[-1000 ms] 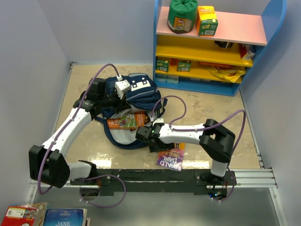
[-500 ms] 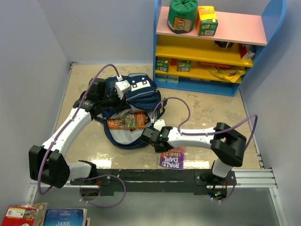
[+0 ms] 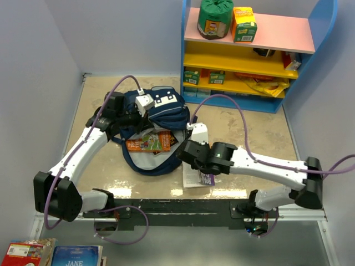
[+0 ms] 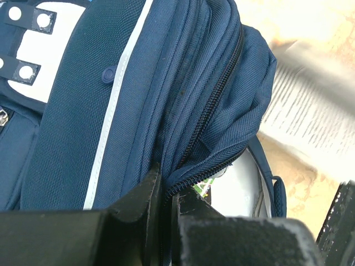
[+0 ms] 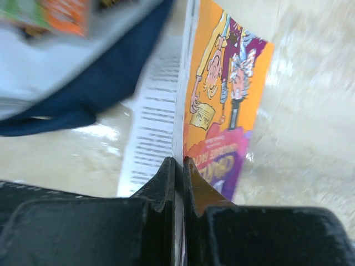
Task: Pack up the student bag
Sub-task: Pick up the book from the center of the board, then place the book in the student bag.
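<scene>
The navy student bag [image 3: 161, 111] lies open on the floor, with an orange and green book [image 3: 150, 141] in its mouth. My left gripper [image 3: 135, 115] is shut on the bag's zippered upper edge [image 4: 211, 116] and holds the flap up; the jaws [image 4: 166, 191] pinch the fabric. Just right of the bag, my right gripper [image 3: 187, 159] is shut on the cover of an orange and purple Roald Dahl book [image 3: 197, 176]. In the right wrist view the fingers [image 5: 178, 166] clamp the cover [image 5: 222, 94], and a printed white page [image 5: 152, 122] hangs open beside it.
A blue shelf unit [image 3: 249, 55] with snack packs and boxes stands at the back right. More books [image 3: 50, 255] lie at the bottom left, beyond the arms' black base rail [image 3: 183, 208]. Grey walls close in on both sides.
The right gripper has shut on the Roald Dahl book's cover and tipped it up, so the book falls open. The right arm's elbow has swung far right. The left arm has not moved.
</scene>
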